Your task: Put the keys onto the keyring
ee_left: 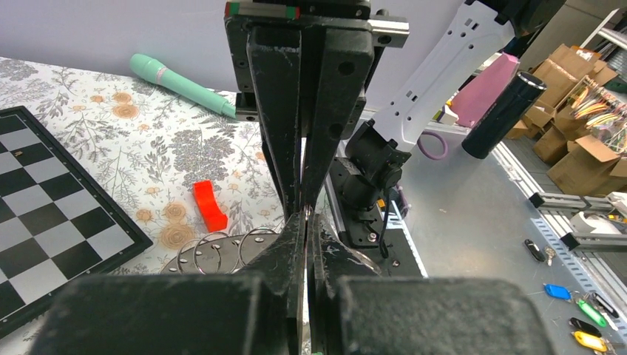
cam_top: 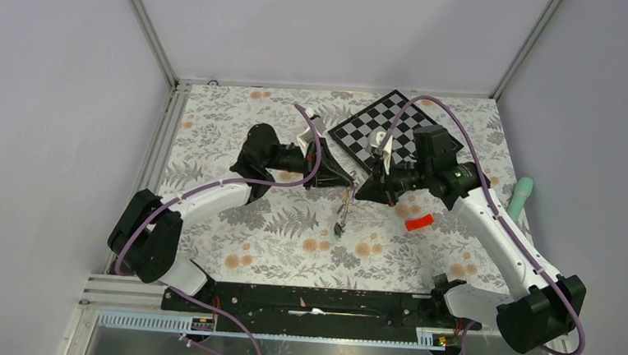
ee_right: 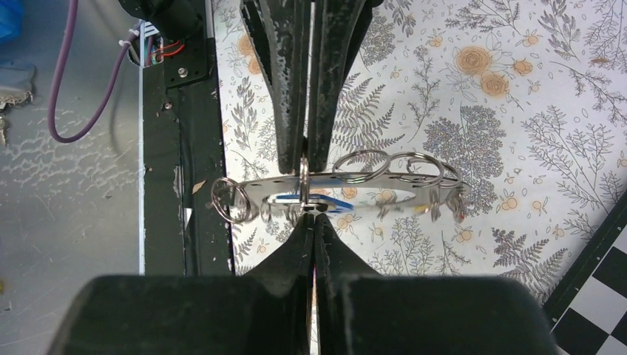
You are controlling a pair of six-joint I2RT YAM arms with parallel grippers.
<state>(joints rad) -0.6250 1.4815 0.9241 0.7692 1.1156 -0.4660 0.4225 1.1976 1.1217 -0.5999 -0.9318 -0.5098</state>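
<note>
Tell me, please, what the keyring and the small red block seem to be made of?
The keyring looks like metal: a thin grey plate with a mirror-like sheen and bright wire loops along its edge. The red block is probably plastic, judging by its even orange-red colour and dull surface, though rubber or foam cannot be ruled out.

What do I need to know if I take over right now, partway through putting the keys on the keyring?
The left gripper is shut, pinching the keyring at what looks like one of its small split rings.
The right gripper is shut on the keyring from the opposite side, tip to tip with the left.
The keyring appears to be held above the table, mid-workspace.
The keys with blue, green and yellow tags lie on the metal bench beside the table.
Done: the keyring is up and braced by both arms. I cannot confirm that any key is threaded.
Left: fetch and thread the keys.
</note>
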